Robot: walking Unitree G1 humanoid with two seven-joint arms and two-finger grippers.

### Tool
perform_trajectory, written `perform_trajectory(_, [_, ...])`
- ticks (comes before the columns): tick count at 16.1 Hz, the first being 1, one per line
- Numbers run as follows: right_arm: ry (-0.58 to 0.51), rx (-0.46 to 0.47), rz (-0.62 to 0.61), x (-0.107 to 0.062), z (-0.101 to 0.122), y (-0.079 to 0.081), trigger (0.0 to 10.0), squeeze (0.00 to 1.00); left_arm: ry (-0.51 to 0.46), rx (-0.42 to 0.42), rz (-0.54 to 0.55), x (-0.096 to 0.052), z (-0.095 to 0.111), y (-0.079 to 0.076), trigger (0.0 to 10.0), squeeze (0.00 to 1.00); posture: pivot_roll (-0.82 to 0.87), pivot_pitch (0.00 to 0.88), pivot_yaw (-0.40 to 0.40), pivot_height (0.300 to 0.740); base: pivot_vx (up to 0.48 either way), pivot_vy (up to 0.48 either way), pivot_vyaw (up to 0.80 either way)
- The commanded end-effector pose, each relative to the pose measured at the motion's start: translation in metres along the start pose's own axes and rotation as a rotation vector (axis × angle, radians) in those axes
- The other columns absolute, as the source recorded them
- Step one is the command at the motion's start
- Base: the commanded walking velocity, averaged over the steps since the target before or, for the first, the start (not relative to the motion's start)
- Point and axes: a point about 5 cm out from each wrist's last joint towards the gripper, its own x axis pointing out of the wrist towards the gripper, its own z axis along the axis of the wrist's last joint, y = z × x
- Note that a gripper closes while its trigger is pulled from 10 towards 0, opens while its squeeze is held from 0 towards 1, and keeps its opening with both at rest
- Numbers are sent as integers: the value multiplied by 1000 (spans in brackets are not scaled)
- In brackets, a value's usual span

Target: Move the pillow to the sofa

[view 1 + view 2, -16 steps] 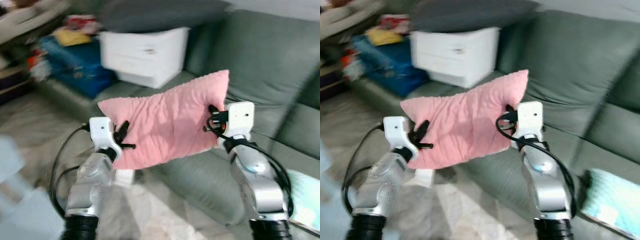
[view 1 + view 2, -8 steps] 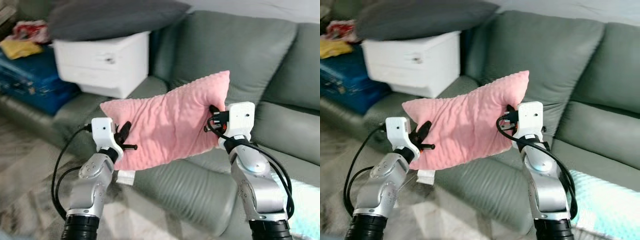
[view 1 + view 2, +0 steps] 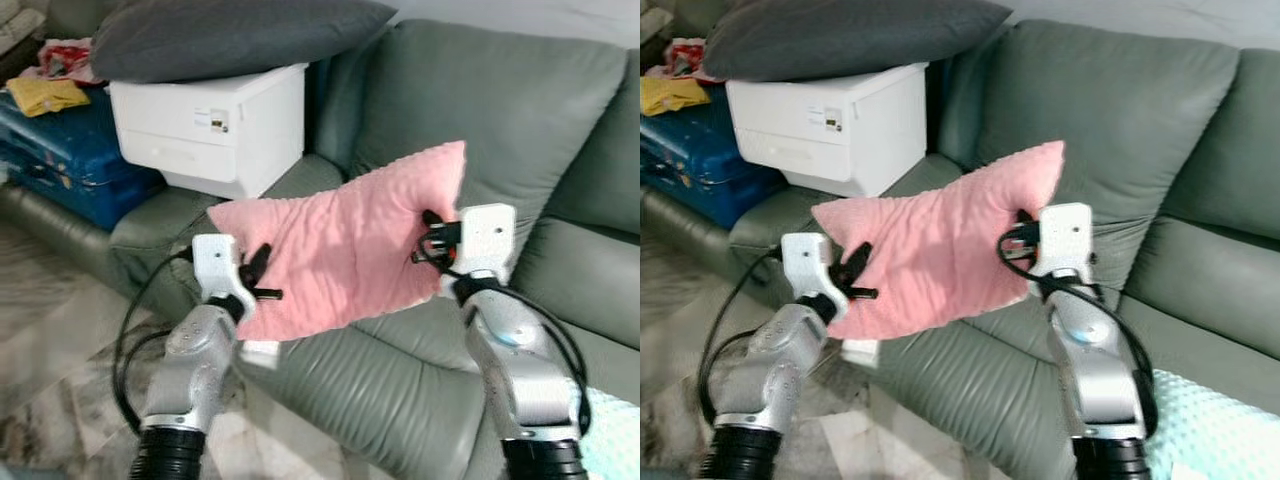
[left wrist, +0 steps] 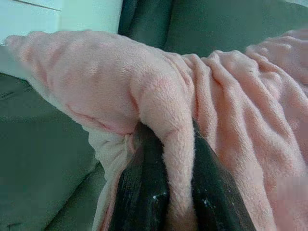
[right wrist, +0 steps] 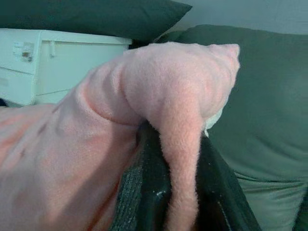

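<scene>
A pink fleece pillow hangs stretched between both arms, held above the front edge of the grey-green sofa. My left gripper is shut on the pillow's left edge. My right gripper is shut on its right edge, below the upper corner. In the left wrist view the black fingers pinch a fold of pink fabric. The right wrist view has the same: fingers clamped on a pink fold.
A white drawer box sits on the sofa's left end with a dark grey cushion on top. A blue suitcase with clothes stands left of it. A light teal cushion lies low right. Pale floor spreads at the lower left.
The camera has swung right and steadied, so the sofa back now lies straight ahead and the blur is gone. Both grippers keep their hold on the pillow.
</scene>
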Motion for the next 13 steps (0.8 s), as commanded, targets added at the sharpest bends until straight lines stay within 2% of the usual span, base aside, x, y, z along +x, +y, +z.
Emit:
perform_trajectory(1, [-30,5,8,1,6,4,10000,0,-12,25,-8,1,6,1,10000,0,-132,0,20,740,0,480,0])
perform_trajectory(11, [-27,8,-8,1,6,4,10000,0,0,42,-7,1,4,1,10000,0,-134,0,28,740,0,480,0])
perform_trajectory(13, [-25,6,-13,1,5,3,10000,0,-12,42,-21,2,5,-3,10000,0,-135,0,29,740,0,0,0])
